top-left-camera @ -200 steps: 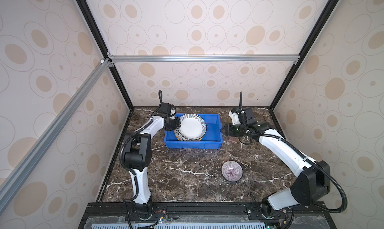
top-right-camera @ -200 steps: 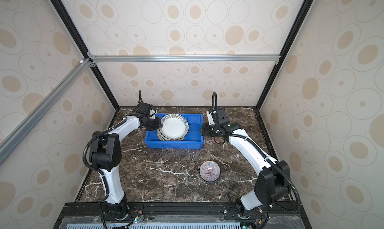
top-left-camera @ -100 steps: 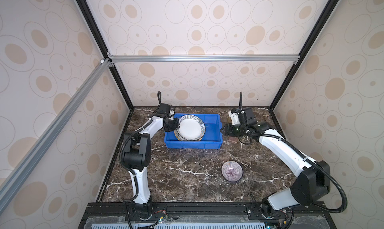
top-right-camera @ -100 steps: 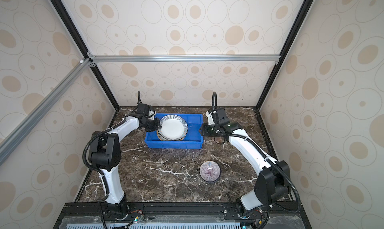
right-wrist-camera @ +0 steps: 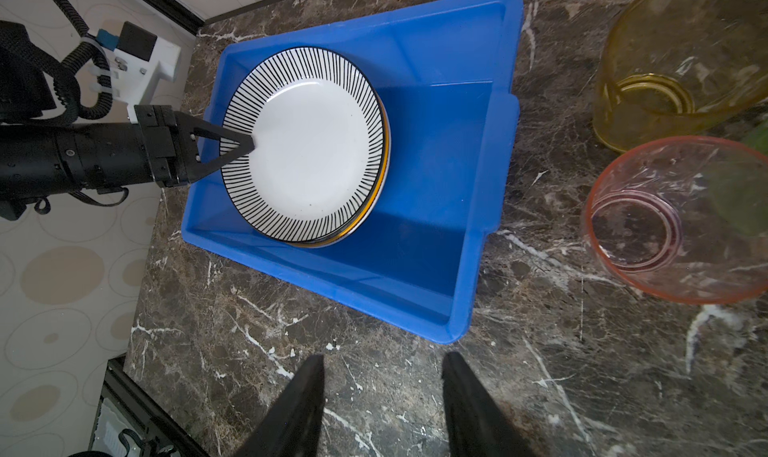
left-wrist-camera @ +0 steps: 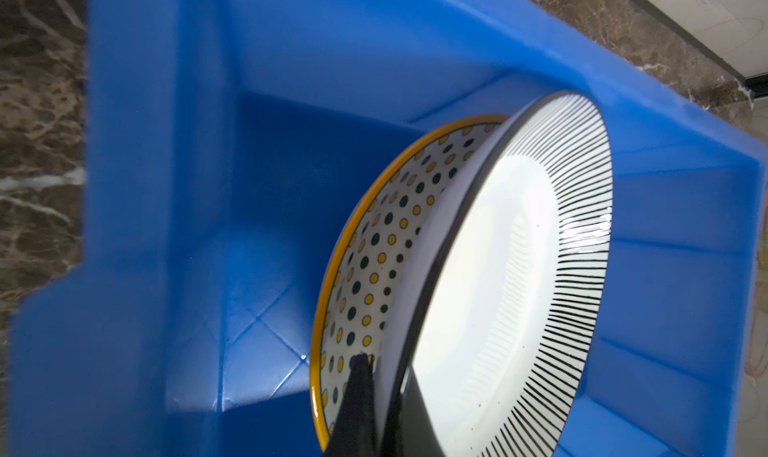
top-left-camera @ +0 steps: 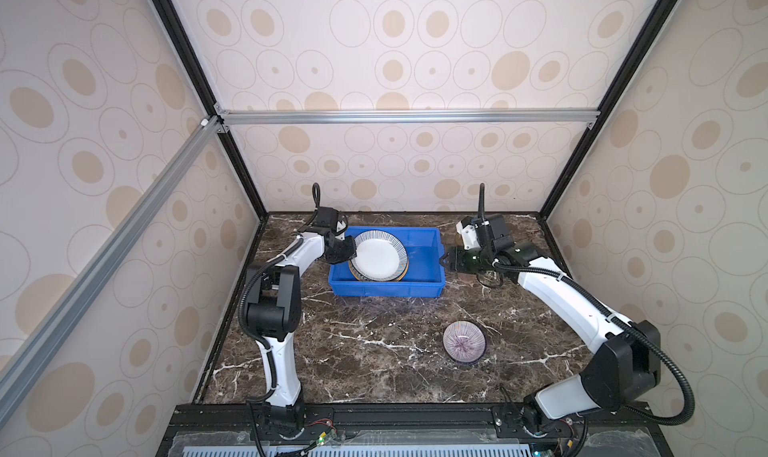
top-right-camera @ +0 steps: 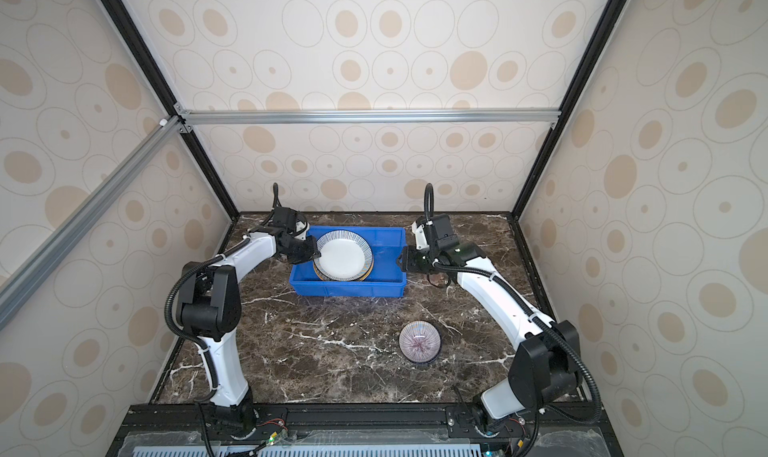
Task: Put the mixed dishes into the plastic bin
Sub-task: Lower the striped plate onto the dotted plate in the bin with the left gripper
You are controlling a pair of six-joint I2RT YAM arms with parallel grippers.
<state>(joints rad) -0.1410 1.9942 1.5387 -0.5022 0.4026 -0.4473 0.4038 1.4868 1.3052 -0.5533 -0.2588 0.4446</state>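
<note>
The striped plate (top-left-camera: 379, 254) lies at the left end of the blue bin (top-left-camera: 424, 243), in the middle of both top views, over a dotted plate (left-wrist-camera: 386, 243) with a yellow edge. The left end effector (top-left-camera: 350, 254) is clamped narrow on the striped plate's left rim. The left wrist view shows the gripped side raised a little off the dotted plate, so the striped plate looks tilted.

The step in hand seems to be the set-down. The held side should go down until the two plates nest. Then the end effector can open and back out leftward over the bin's wall without dragging the rim. Letting go from the tilt could make the plate clatter or slide.

The right half of the bin is bare. The right end effector (right-wrist-camera: 384, 356) hangs about half open, holding nothing, over the bench (top-left-camera: 374, 351) just beside the bin's right wall.

At the right of the right wrist view, a yellow tumbler (right-wrist-camera: 673, 60) and a pink tumbler (right-wrist-camera: 673, 226) stand on the bench near the bin. A green blur at that edge may be a third. A purple-rayed bowl (top-left-camera: 464, 342) sits lower in both top views, well apart from the bin.
</note>
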